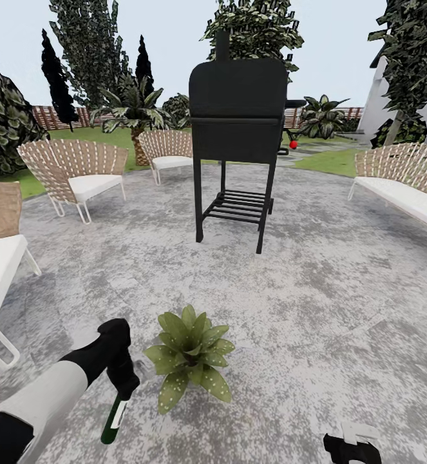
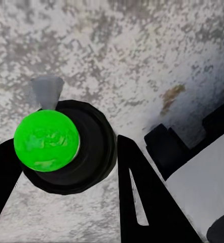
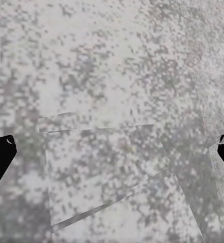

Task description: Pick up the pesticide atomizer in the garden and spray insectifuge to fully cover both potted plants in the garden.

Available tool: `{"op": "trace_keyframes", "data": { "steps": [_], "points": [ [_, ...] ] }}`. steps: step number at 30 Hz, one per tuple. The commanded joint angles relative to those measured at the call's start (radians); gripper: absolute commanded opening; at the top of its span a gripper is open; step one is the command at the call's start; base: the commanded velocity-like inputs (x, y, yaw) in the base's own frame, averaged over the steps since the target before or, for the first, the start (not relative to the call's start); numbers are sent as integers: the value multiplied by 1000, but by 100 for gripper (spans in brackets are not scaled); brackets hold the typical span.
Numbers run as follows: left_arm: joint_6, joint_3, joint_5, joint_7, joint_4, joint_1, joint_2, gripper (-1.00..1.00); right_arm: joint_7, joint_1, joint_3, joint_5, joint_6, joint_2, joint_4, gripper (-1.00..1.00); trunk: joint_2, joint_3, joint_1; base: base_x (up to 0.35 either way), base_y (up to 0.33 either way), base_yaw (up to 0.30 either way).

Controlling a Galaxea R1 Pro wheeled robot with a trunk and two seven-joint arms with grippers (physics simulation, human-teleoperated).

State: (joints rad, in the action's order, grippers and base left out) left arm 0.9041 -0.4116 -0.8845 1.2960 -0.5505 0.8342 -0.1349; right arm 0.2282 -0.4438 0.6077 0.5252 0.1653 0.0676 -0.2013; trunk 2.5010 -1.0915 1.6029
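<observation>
Pesticide atomizer [image 1: 114,417] hung clamped in my left hand [image 1: 120,380] at lower left, just left of the potted plant [image 1: 189,354]; my right hand [image 3: 112,152] gaped wide, holding nothing.

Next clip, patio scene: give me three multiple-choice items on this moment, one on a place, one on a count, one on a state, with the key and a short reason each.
1. Where does the potted plant stand?
A. On the grey paved patio
B. On the lawn by the fence
C. On a chair seat

2. How many potted plants with speckled leaves are in the head view?
A. One
B. Two
C. Three

3. What is the state of the right gripper?
A. Shut on the bottle
B. Open, holding nothing
C. Shut on a leaf

Key: 1 A, the plant sits on the mottled patio in front of the black grill. 2 A, a single rosette shows beside the left gripper, which holds the pesticide atomizer. 3 B, its fingertips sit far apart over bare paving in the right wrist view.
</observation>
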Motion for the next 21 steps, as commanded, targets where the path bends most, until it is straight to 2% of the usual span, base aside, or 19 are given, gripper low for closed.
{"op": "trace_keyframes", "data": {
  "steps": [1,7,13,21],
  "points": [
    [8,-2,-6,9,-2,0,-4,-100,2,-1,7,9,5,0,2,100,0,-1,0,0,0,0],
    [10,0,-7,9,-4,0,-27,-100,2,-1,7,7,5,0,2,100,0,-1,0,-68,70,-47],
    [12,0,-7,8,-9,2,-27,-100,2,-1,9,7,5,0,2,100,0,-1,0,-211,242,-275],
    [13,0,-5,9,-12,2,-27,-100,2,-1,9,7,5,0,2,100,0,-1,0,-20,328,-282]
  ]
}}
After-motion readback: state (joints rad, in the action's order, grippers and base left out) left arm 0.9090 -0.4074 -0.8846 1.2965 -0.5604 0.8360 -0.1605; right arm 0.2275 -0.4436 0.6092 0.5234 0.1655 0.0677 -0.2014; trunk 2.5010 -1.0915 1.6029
